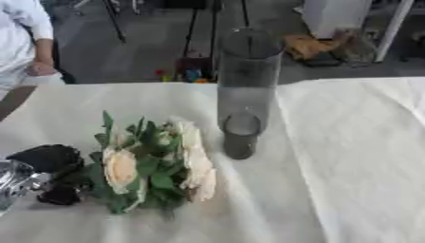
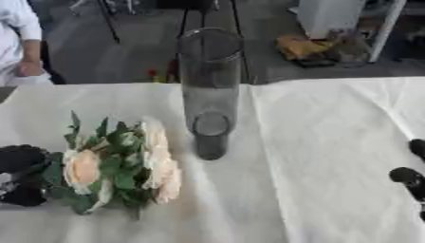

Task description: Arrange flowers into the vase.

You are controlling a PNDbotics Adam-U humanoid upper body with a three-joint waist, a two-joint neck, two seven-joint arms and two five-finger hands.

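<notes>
Black fingers of the left hand [image 1: 51,163] are seen curled around the stems of the flowers [image 1: 153,163], low on the white tablecloth [image 1: 348,161]. The right hand [image 2: 411,179] is glimpsed at the edge; it is open and empty. The clear vase [image 1: 245,90] stands upright just beyond the bouquet.

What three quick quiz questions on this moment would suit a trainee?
1. True or false: the flowers are already in the vase.
2. Which hand is at the flowers: A) left B) right C) neither?
3. Fill in: the vase stands ____ on the table.

Key: 1. False: the flowers are low on the table, left of the vase. 2. A: the left hand is at the bunch; the right hand shows only at the right edge of the right eye view. 3. Upright.
</notes>
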